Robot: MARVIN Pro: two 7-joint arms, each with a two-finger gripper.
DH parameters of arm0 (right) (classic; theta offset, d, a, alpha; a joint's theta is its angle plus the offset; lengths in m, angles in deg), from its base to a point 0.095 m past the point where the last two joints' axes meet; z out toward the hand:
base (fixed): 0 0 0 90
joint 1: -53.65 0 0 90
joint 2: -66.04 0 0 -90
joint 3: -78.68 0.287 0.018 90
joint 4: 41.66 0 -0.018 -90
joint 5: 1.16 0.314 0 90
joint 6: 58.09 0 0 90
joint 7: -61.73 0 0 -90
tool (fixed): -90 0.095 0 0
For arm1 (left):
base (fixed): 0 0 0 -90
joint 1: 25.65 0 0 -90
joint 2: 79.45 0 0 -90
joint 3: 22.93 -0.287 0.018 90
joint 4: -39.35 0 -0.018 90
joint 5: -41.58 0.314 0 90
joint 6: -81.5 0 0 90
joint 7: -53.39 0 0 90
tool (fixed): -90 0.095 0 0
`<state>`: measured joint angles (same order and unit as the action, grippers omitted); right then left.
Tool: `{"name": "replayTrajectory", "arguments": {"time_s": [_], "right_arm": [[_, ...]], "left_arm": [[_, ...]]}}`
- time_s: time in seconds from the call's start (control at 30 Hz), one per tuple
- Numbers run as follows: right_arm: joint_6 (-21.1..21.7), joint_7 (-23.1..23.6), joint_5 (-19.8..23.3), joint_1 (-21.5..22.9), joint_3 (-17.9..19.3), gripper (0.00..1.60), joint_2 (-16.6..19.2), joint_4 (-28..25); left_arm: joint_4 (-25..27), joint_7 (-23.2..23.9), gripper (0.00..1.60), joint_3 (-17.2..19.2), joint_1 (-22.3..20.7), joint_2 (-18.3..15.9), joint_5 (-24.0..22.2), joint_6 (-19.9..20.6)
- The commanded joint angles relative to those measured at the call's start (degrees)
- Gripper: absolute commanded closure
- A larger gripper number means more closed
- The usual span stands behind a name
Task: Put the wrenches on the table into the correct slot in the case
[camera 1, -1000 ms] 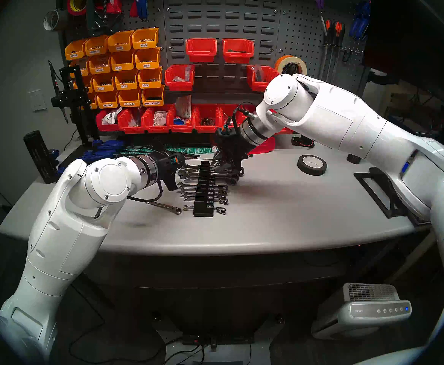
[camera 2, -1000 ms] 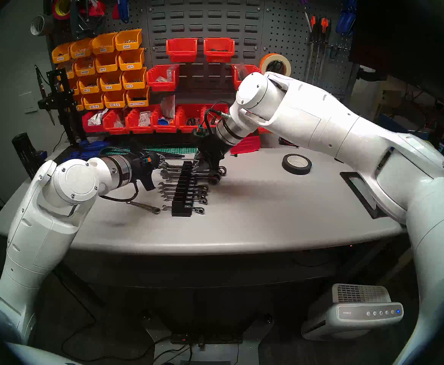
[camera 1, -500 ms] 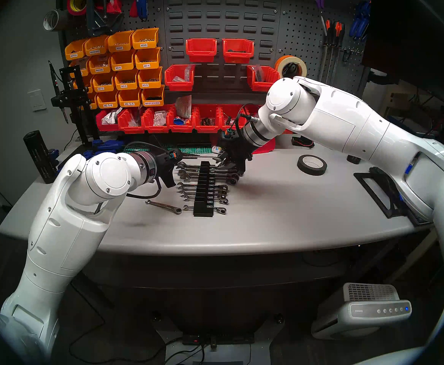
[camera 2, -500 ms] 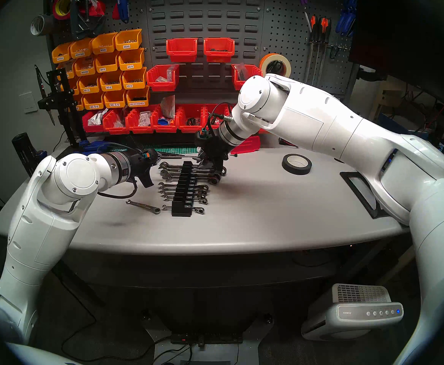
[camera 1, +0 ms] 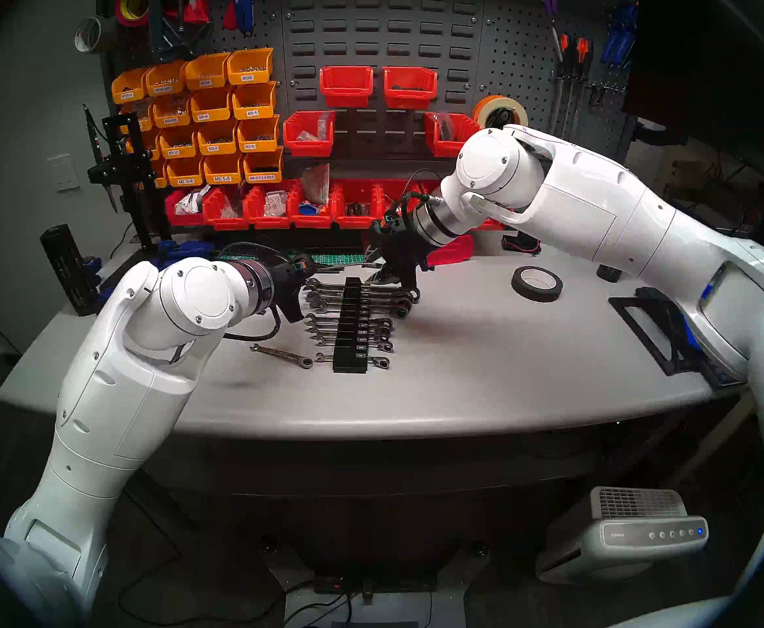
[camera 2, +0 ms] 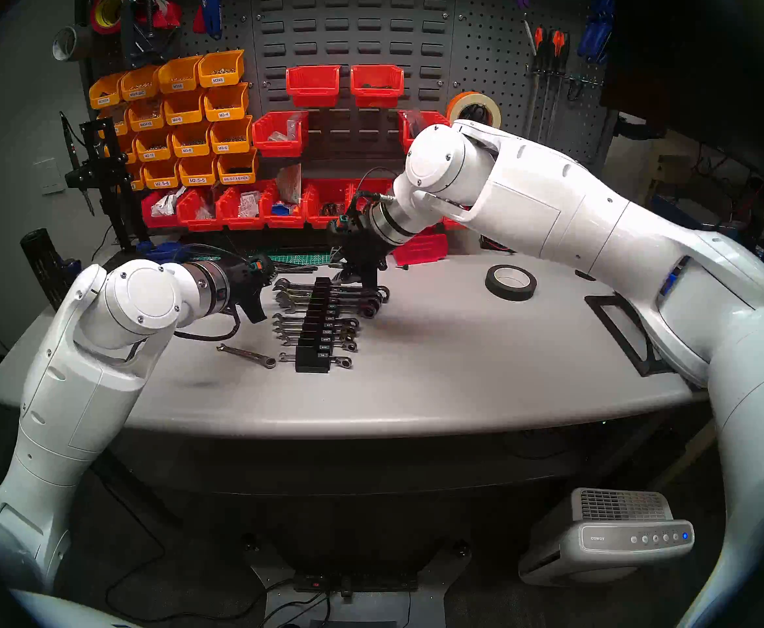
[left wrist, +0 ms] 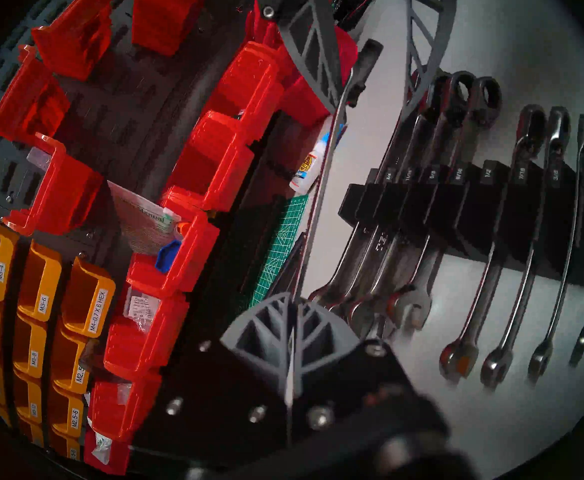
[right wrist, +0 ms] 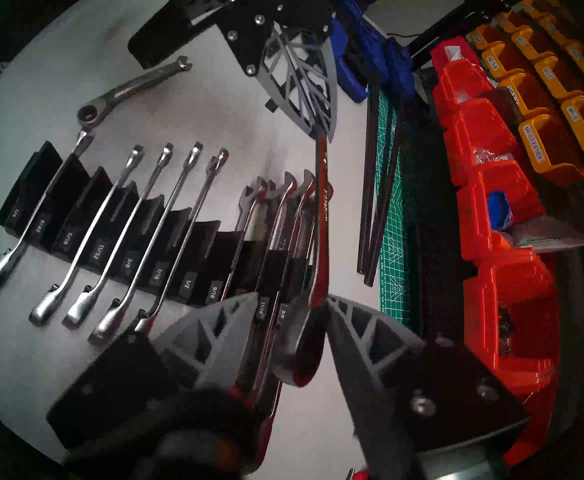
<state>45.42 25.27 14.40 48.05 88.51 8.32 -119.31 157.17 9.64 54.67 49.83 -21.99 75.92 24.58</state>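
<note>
Wrenches come first. The short one (camera 1: 282, 356) lies flat on the desk (camera 1: 461, 364), nearest the front edge and just left of the rack's front end, untouched by either tool. The black rack (camera 1: 349, 328) runs from there toward the back edge, with most slots filled.

Over its back end, the long wrench (right wrist: 321, 198) hangs in the air across the rack. Your left tool (left wrist: 294, 306) is pinched together on its open-jaw end. Your right tool (right wrist: 290, 297) has its fingers apart around the ring end, and whether either finger touches it is unclear.

With only one end clamped, I judge the long wrench could swing or sag and knock the seated ones beside it. A slim, smooth handle may also twist in that pinch. The slots sit close together, so coming down slightly off line would wedge it in the neighbouring slot.
</note>
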Motion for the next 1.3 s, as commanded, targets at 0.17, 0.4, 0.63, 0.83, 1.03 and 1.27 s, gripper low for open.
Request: {"name": "replayTrajectory", "arguments": {"time_s": [0.17,0.4,0.63,0.83,1.03,1.27], "right_arm": [[-1.37,-2.45,-3.24,2.32,0.99,0.83,1.2,-2.05],[-2.56,-2.94,-5.73,2.24,-0.03,0.99,1.05,-1.77],[-1.57,-2.43,-5.4,2.07,0.26,1.6,1.38,-2.07],[-0.7,-1.71,-2.21,1.26,1.93,1.6,2.15,-2.54],[1.4,-0.73,0.11,1.1,2.52,1.6,2.72,-2.95],[3.52,-0.12,2.49,0.67,3.23,1.6,3.89,-5.05]], "left_arm": [[1.42,0.48,1.6,0.03,-3.1,0.23,0.51,0.3],[2.01,1.37,1.6,-0.06,-3.18,0.25,0.58,0.7],[1.62,0.79,1.6,0.15,-2.99,0.68,1.12,0.57],[0.75,-0.18,1.6,0.35,-3.53,1.61,1.38,-0.22],[0.23,-0.62,1.6,1.4,-4.21,2.56,0.83,-0.71],[-0.82,-0.15,1.06,3.1,-5.72,4.02,-0.61,-1.07]]}}
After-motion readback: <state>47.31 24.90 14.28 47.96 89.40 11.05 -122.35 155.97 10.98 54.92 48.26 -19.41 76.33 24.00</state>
